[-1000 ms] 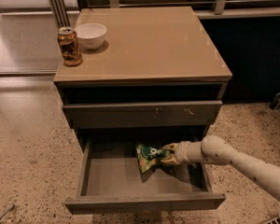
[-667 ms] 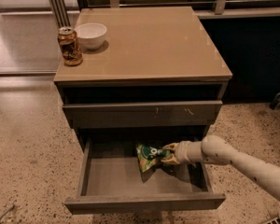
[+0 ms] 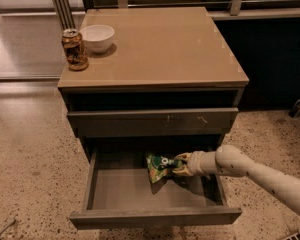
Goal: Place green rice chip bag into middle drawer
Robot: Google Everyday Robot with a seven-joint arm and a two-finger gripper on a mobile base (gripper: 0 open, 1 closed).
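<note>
Pale two-fingered tool (image 3: 181, 164), at the end of a long cream-coloured arm (image 3: 260, 176), sits inside the pulled-out middle drawer (image 3: 125, 191), a wide, shallow grey-brown wooden drawer with thin side walls and a smooth grey floor. It hangs over the right part of that floor, toward the drawer's back. It is opening on the right end of the green rice chip bag (image 3: 161, 166), a small crinkled bright-green snack bag with a darker green patch and orange-tan printing, which lies near the middle of the drawer's width. The arm comes in from the drawer's right side, over the side wall and beneath the shut drawer front with pale scratch marks (image 3: 152, 121) directly above. That probably explains the low, nearly level reach. Gripping the bag by one end let the rest go in ahead of the tool, which stays off the floor. The bag's long axis runs roughly across the drawer, right to left, sloping down from the right end. Its wider free end points to the drawer's left, one corner drooping toward the floor over a dark shadow; I cannot tell whether that corner touches. Its printed face is turned upward. On the tan counter (image 3: 160, 44) above the drawer, at the back left, a brown-orange drink can (image 3: 74, 49) stands just beside a white bowl (image 3: 96, 37), well apart from the work.
</note>
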